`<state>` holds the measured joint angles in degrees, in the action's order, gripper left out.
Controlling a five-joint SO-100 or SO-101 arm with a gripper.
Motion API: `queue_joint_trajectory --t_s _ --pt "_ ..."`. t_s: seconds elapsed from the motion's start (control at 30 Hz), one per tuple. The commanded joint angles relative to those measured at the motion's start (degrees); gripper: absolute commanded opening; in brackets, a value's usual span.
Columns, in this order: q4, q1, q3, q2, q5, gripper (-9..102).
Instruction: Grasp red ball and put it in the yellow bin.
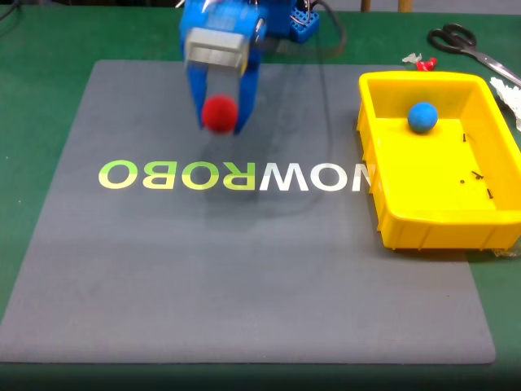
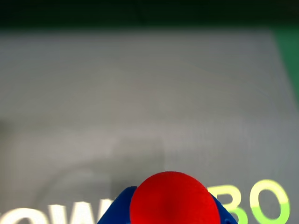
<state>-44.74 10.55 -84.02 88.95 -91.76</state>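
holding the red ball (image 1: 218, 113) pinched between the blue fingers of the gripper (image 1: 220, 116), above the grey mat (image 1: 244, 277) in the fixed view, near the mat's far edge and just beyond the upside-down "robo" lettering (image 1: 175, 174). showing slightly blurred there, ball and gripper both. sitting in the gap between the two blue fingers, with a grey block of the arm's wrist (image 1: 216, 47) directly above.

filling the bottom centre of the wrist view, the red ball (image 2: 174, 198), with blue fingers (image 2: 116, 210) hugging it on both sides and the gripper (image 2: 170, 205) closed around it. looking down past it onto the grey mat (image 2: 140, 93), with white and lime letters (image 2: 261, 200) at the lower edge and a strip of green table (image 2: 288, 56) at the right.

resting at the right of the fixed view, the yellow bin (image 1: 423, 224), lying partly on the mat's right edge and partly on the green table (image 1: 41, 73). keeping well apart from the held ball. carrying a blue ball (image 1: 422, 116) on its floor near the far wall, plus a few small dark specks (image 1: 476, 175) scattered toward the right.

lying beyond the bin on the green table, a pair of black-handled scissors (image 1: 460, 39), and a small red-and-white item (image 1: 419, 60) too small to make out.
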Motion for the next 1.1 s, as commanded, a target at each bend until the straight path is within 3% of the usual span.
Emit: queue_joint_trajectory --t_s 0.0,0.27,0.53,1.07 --pt "-1.6 -3.6 1.2 11.9 1.9 0" --pt "-5.4 -20.7 -1.2 23.1 9.2 0" --pt "-4.3 -33.7 -2.7 19.2 15.1 0" --pt "3.0 -37.9 -2.1 9.1 15.6 1"
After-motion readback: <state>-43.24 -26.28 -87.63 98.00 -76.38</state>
